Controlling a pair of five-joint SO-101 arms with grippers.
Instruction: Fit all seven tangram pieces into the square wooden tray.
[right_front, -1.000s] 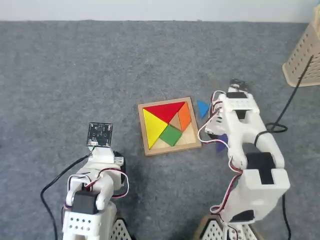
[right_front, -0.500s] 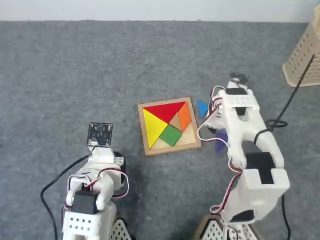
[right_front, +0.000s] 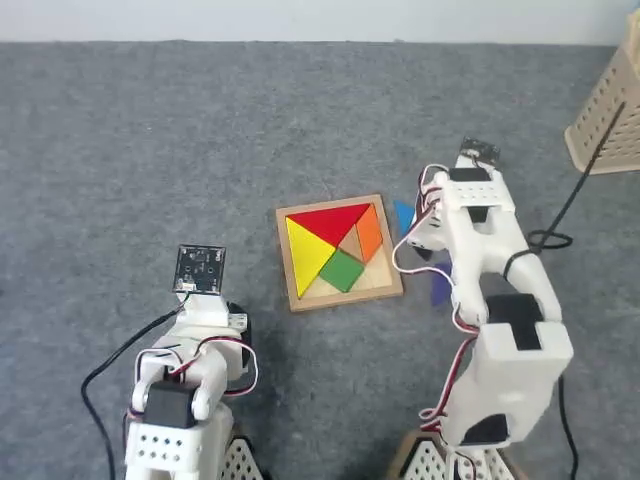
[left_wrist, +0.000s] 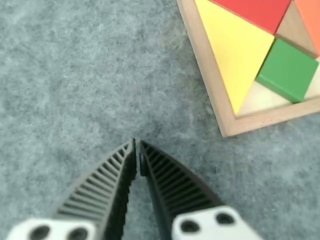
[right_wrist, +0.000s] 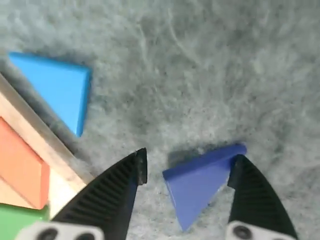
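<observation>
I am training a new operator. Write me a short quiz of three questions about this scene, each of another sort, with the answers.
1. True or false: the left pincer is shut on a tangram piece.
2. How many pieces lie in the wooden tray? A) two B) five C) seven
3. Fill the gap: the right pincer stands open around the ___ triangle.
Key: 1 false, it is shut on nothing; 2 B; 3 the dark blue triangle.
</observation>
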